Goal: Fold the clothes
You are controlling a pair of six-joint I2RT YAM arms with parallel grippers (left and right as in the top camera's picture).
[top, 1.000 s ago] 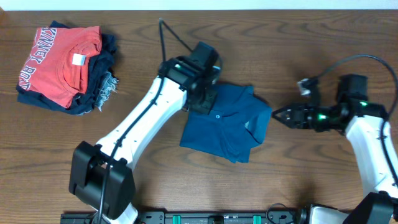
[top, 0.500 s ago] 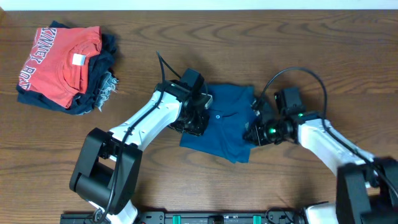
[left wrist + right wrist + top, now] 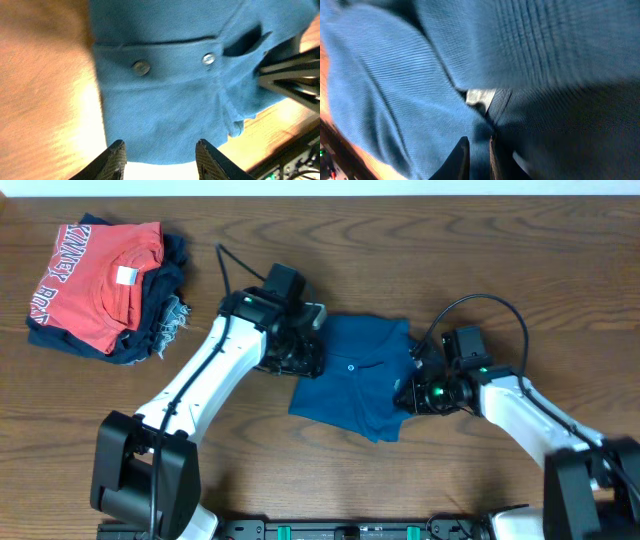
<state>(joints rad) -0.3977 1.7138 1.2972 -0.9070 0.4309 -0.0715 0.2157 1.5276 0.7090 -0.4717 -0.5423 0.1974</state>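
Risk: if the right gripper (image 3: 478, 147) lifts with only one layer caught, the fold will peel open; if the left gripper (image 3: 161, 150) drags, the placket will bunch. My left jaws stand partly open over the collar edge, holding nothing. My right jaws are nearly closed against fabric, and I cannot tell whether they grip it. The blue polo shirt (image 3: 360, 375) lies mid-surface (image 3: 500, 280) between both arms, partly folded, buttons up, with its lower edge uneven.
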